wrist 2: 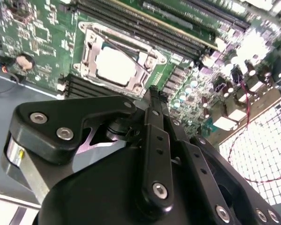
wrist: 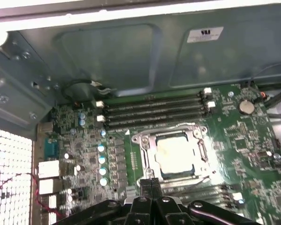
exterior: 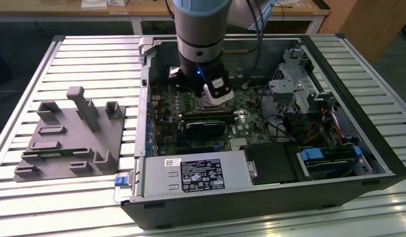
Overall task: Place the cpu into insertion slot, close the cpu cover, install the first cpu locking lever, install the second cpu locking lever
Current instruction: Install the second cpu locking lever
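**A:** Exterior view first: what's in it?

**B:** An open black computer case (exterior: 269, 192) lies on a ribbed metal table (exterior: 91, 54). The arm (exterior: 199, 29), a grey cylinder with a pale blue band, reaches straight down into it, over the green motherboard (exterior: 189, 140). A grey moulded fixture (exterior: 71, 136) with upright posts sits on the table at the exterior view's left, well apart from the case. The arm hides the socket here.

**A:** And the second wrist view?

**B:** The gripper (wrist 2: 153, 91) is matte black, with bolted link arms. Its fingers (wrist 2: 155, 117) are pressed together into one narrow blade, pinching nothing. Just beyond the tips sits the insertion slot (wrist 2: 86, 54), square with a silvery rim. The cpu (wrist 2: 116, 65), flat with a pale metal face, lies seated inside it. The cpu cover (wrist 2: 140, 75), a thin shiny frame, lies down around the chip, its window showing the metal face.

**A:** The first wrist view?

**B:** The same square socket (wrist: 147, 164) holds the chip (wrist: 178, 152), bright and smooth, framed by the cover (wrist: 201, 150). The gripper's tips (wrist: 150, 183), closed against each other, hover at the socket's near edge. Long black memory slots (wrist: 152, 110) run beside it, below the grey steel case wall (wrist: 107, 51).
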{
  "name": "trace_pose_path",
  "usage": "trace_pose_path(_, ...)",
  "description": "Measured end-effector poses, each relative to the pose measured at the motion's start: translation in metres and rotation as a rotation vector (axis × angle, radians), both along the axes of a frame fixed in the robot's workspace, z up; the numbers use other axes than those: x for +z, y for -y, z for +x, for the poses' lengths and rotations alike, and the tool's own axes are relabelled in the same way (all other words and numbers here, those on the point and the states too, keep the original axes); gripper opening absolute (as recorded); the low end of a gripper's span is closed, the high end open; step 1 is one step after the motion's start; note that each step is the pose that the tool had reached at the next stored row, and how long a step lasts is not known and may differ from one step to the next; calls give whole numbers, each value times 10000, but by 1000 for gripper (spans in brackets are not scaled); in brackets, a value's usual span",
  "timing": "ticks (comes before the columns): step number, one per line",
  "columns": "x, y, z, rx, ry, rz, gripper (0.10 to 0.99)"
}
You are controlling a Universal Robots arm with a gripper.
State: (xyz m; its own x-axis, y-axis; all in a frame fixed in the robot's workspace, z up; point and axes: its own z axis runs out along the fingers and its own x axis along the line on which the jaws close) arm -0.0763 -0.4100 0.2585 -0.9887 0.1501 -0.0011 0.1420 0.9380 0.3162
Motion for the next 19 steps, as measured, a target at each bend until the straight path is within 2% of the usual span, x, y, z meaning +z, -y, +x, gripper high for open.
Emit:
trace_pose_path(3, 2, 0, 25, -35, 1, -223, 106)
trace_pose_path(10, -42, 3, 122, -109, -1, -272, 106)
trace_pose_path(17, -87, 5, 147, -258, -2, -341, 106)
trace_pose_path(19, -98, 4, 152, -308, -3, -396, 106)
